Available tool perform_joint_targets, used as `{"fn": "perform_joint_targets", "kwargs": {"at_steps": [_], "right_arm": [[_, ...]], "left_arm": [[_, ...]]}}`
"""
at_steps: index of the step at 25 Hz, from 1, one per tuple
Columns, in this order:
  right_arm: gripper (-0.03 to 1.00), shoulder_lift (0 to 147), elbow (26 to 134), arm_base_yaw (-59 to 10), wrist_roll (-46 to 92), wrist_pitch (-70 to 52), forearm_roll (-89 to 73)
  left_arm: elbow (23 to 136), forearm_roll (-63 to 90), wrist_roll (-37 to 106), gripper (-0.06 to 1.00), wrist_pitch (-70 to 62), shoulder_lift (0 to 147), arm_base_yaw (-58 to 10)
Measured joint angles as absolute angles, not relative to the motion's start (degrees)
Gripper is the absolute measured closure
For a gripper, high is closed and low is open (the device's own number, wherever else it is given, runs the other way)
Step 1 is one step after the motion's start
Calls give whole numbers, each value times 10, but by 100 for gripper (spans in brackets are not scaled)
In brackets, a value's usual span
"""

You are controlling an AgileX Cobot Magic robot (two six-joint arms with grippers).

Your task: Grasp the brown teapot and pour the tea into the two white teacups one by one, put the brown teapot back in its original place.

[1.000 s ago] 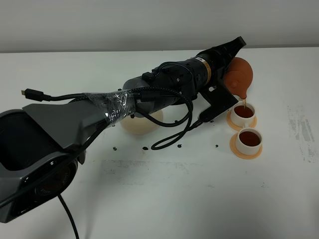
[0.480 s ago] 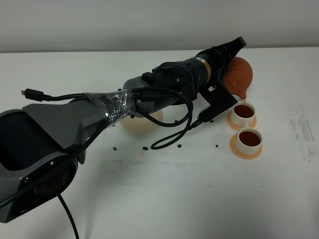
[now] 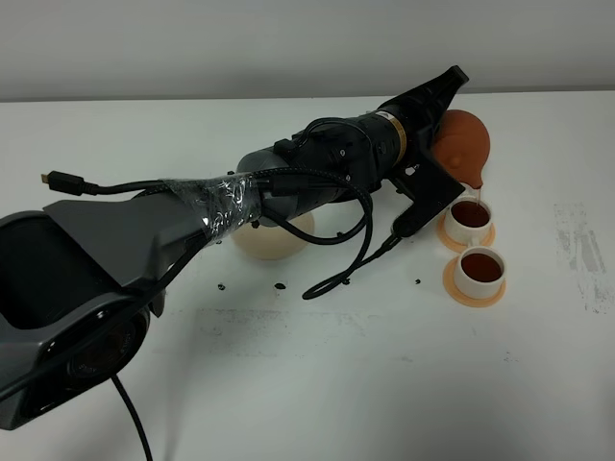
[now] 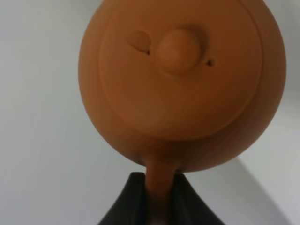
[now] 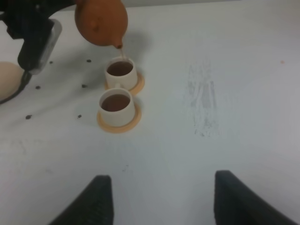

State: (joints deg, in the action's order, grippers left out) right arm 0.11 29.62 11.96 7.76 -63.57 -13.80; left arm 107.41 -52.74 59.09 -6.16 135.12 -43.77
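The left tool (image 4: 158,197) is clamped on the handle of the brown teapot (image 3: 461,144), holding it tipped over the far teacup (image 3: 470,217) at the right of the tabletop (image 3: 317,365), a thin stream falling from the spout. The near teacup (image 3: 479,269) already holds tea, so the second pour looks almost done. Next comes levelling the pot and carrying it left to the cream saucer (image 3: 274,240). The right tool (image 5: 159,199) hangs spread and empty.
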Motion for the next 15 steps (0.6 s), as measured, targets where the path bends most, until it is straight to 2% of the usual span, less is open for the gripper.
{"fn": "perform_joint_targets", "kwargs": {"at_steps": [15], "right_arm": [[50,1,296,120,78,-636,-138]], "left_arm": [[1074,-309,573,86,-177,1318,-434]]}}
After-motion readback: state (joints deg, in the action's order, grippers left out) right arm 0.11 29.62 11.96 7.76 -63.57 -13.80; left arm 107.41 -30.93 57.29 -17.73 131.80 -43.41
